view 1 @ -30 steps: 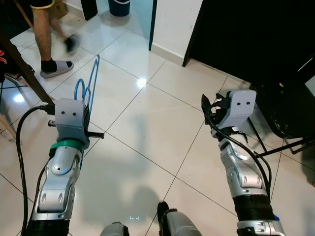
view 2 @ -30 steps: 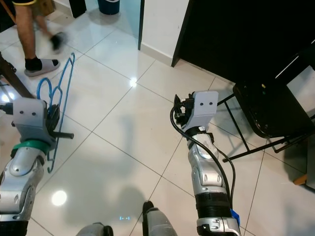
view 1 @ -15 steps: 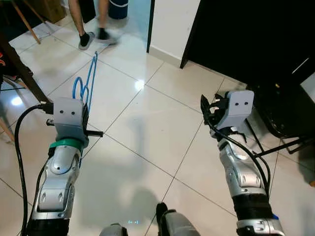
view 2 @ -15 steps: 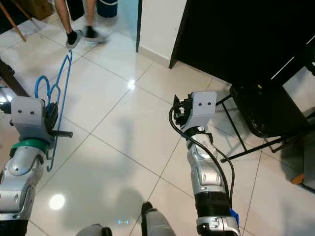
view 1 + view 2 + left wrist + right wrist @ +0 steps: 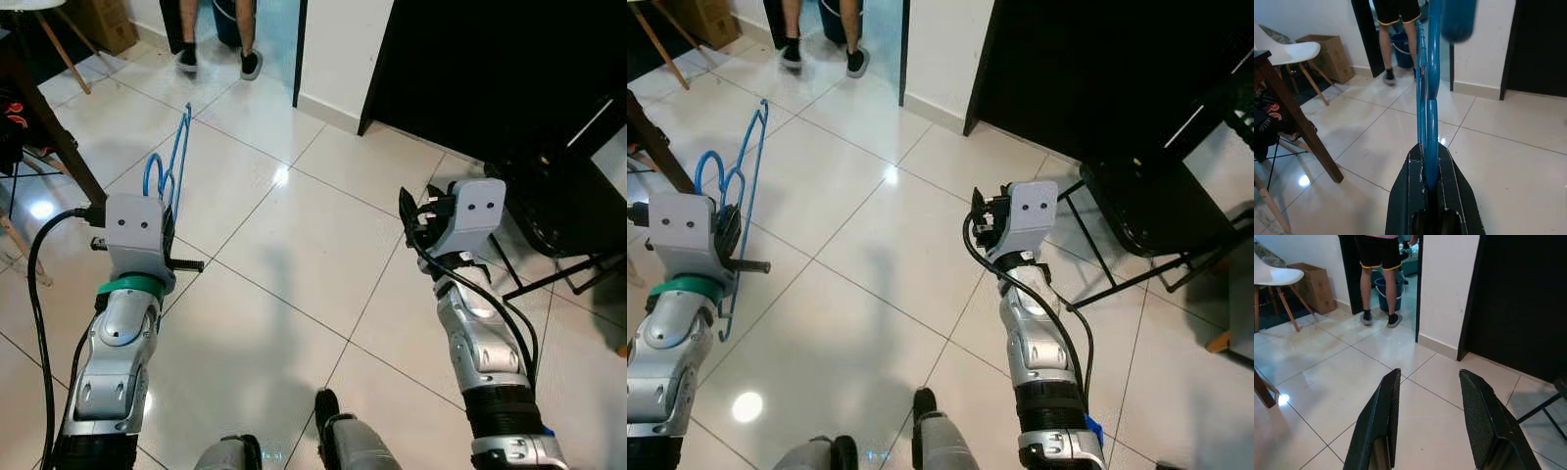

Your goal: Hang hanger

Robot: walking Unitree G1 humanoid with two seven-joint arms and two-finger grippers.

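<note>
Left wrist view: left hand (image 5: 1431, 169) pinched the blue hanger (image 5: 1426, 93), long axis running straight out ahead of it; right hand (image 5: 1427, 423) spread, empty.

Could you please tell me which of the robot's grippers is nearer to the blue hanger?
Left. The left gripper is shut on the blue hanger; the right gripper is open and off to its right, apart from it.

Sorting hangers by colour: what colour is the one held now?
Blue: the hanger in the left hand, clearest in the left wrist view.
</note>
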